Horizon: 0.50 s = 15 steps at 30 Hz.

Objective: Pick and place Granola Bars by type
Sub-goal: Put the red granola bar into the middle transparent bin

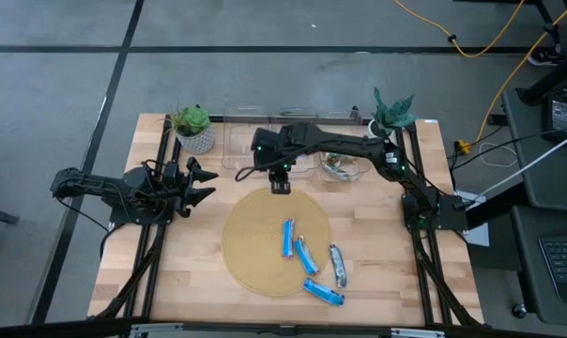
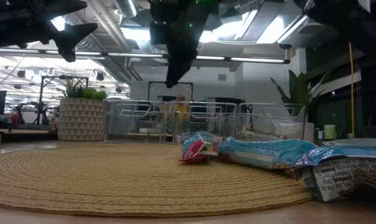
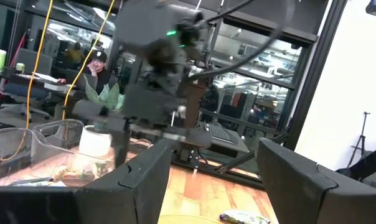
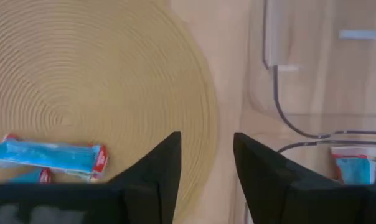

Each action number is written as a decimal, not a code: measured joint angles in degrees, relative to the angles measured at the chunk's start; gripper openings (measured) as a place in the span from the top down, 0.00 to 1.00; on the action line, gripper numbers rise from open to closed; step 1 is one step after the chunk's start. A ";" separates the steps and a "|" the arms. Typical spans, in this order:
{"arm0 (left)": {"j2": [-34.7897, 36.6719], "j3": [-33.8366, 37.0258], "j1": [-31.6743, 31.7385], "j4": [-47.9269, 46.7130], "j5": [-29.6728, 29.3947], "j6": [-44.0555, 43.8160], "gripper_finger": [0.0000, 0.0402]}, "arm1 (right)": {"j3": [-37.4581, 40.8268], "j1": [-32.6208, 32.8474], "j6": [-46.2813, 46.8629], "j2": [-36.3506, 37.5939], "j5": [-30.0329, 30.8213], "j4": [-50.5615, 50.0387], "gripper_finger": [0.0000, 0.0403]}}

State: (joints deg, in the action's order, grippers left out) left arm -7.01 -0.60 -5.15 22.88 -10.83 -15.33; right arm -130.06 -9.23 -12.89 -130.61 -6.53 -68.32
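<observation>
1. Above the far edge of the round woven mat [image 1: 274, 242], the right gripper [image 1: 280, 185] hangs clear of the surface, pointing down. Its two fingers [image 4: 157, 177] stand part-way apart with a gap between them; nothing sits in that gap and nothing touches them.
2. Beneath the right gripper, the wrist view shows bare mat edge and wooden table [image 1: 171, 272] between the fingers.
3. At the left side of the table, the left gripper [image 1: 201, 184] waits, held level above the wood and pointing toward the middle. Its fingers [image 3: 144, 180] are spread wide and hold nothing.
4. Four granola bars lie loose near the front right of the mat. Two blue bars [image 1: 288, 238] [image 1: 307, 255] rest on the mat, close together. A third blue bar [image 1: 324, 293] lies at the mat's front edge. A silvery bar [image 1: 338, 266] lies on the wood just beside the mat's right edge.
5. From the right wrist, two blue bars show on the mat, apart from the fingers.
6. Clear plastic bins [image 1: 265, 136] stand in a row along the back of the table. The rightmost bin [image 1: 340, 167] holds wrapped bars; their number cannot be told.
7. One potted plant [image 1: 193, 129] stands at the back left, another [image 1: 393, 111] at the back right.
</observation>
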 joint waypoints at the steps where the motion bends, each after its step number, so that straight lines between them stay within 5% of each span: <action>1: 0.01 0.00 0.00 0.00 0.00 0.02 0.44 | 0.00 0.74 1.19 0.26 1.33 0.10 0.63; 15: 0.00 0.00 -0.02 0.02 0.00 0.02 0.44 | -0.04 11.92 32.38 0.86 8.92 -5.07 0.63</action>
State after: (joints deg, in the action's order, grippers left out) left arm -7.01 -0.60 -5.17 22.90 -10.83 -15.31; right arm -130.10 2.69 19.49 -129.75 2.39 -73.38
